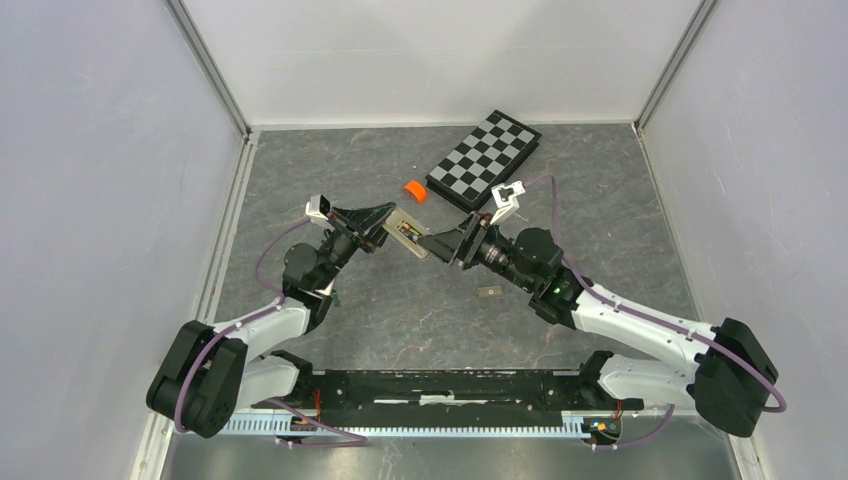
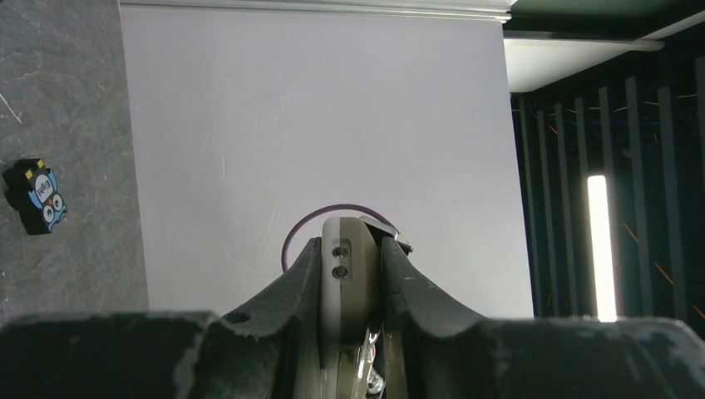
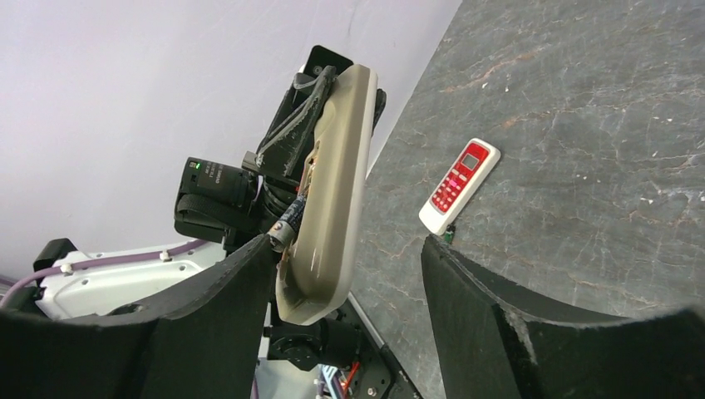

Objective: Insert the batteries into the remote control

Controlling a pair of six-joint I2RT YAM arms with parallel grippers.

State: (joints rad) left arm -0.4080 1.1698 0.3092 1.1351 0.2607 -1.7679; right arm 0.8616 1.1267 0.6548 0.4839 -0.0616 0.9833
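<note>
Beige remote control [image 1: 407, 233] hangs above the table [image 1: 400, 330], clamped edge-on in the left gripper [image 2: 351, 249], whose jaws are closed narrowly on the remote's two faces. The right gripper [image 3: 347, 243] stands well open around the remote's free end, holding nothing; whether it touches the remote I cannot tell. A dark battery [image 3: 288, 221] lies in the remote's open back.

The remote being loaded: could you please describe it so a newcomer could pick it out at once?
Look above the middle of the grey table, just in front of the checkerboard. There the left gripper clamps the beige remote up in the air, a dark battery showing in its open bay. The white remote with red keys instead lies flat on the table.
</note>
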